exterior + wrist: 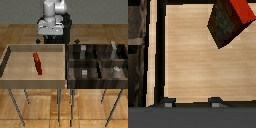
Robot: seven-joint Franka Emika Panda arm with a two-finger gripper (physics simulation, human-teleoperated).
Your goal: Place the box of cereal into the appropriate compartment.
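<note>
The box of cereal (pixel 37 63) is a small slim red box in the light wooden tray (pixel 15 75), near the tray's middle. In the wrist view the box of cereal (pixel 230 20) shows a red face and a dark side on the tray floor. My gripper (pixel 50 40) hangs above the tray's far edge, well away from the box. In the wrist view my gripper (pixel 192 102) is open and empty, with both fingertips (pixel 168 103) set wide apart and nothing between them.
A dark tray (pixel 68 70) with four compartments stands beside the light tray at the exterior view's right. Small grey blocks (pixel 85 73) sit in its compartments. Both trays stand on thin metal legs above a wooden floor. The dark tray's wall (pixel 138 50) shows in the wrist view.
</note>
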